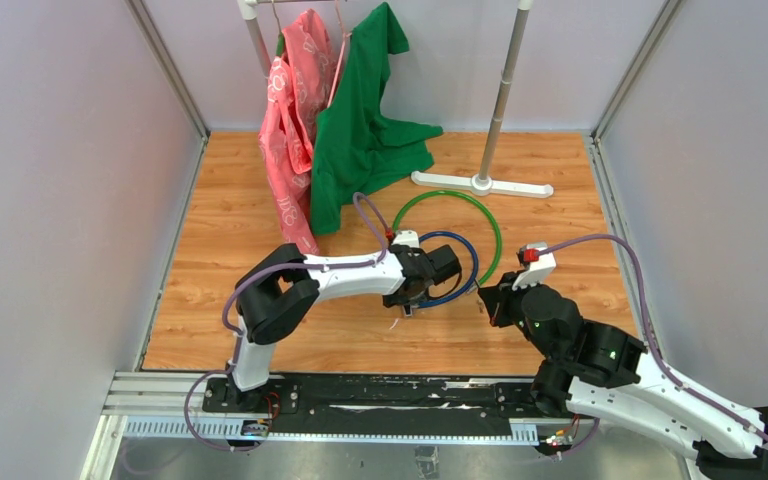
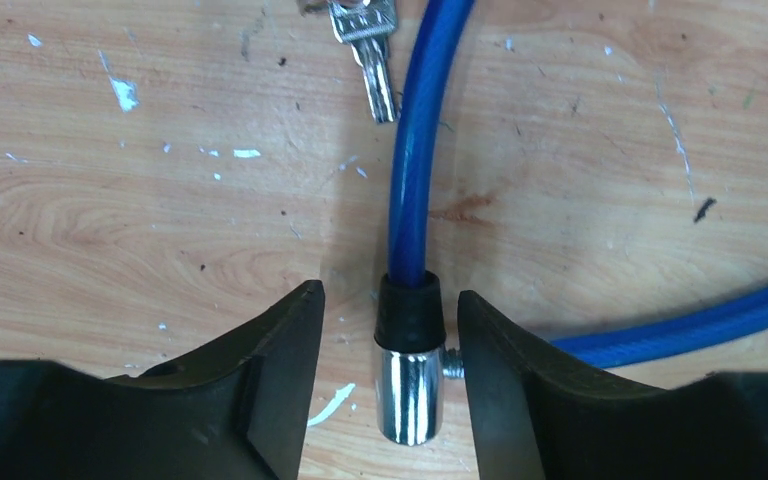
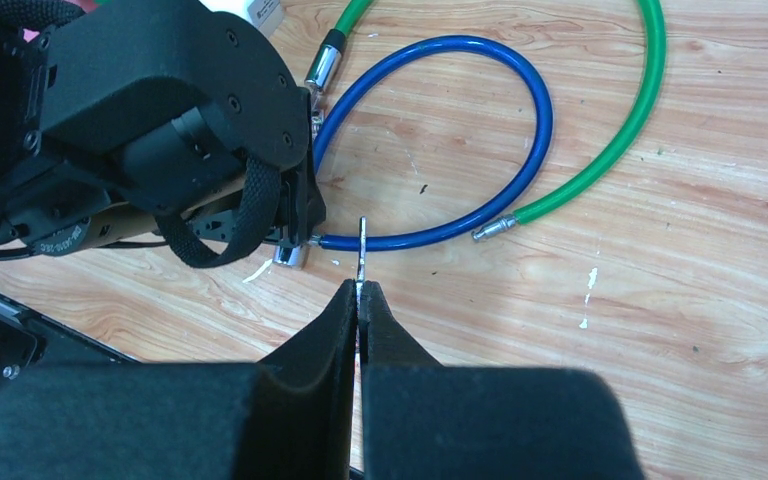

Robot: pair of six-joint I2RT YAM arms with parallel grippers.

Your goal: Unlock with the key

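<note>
Right gripper point(image 3: 360, 292) clenched on key point(image 3: 361, 240), blade pointing 12 o'clock. Left gripper point(image 2: 390, 297) released, jaws straddling blue cable lock point(image 2: 407, 392) barrel. Loose key point(image 2: 380, 80) at barrel's 12 o'clock.

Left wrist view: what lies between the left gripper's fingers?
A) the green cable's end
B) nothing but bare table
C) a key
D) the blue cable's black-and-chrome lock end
D: the lock end of the blue cable sits between the fingers of the left gripper, whose jaws stand apart with table showing beside it. The key is pinched in the right gripper.
</note>
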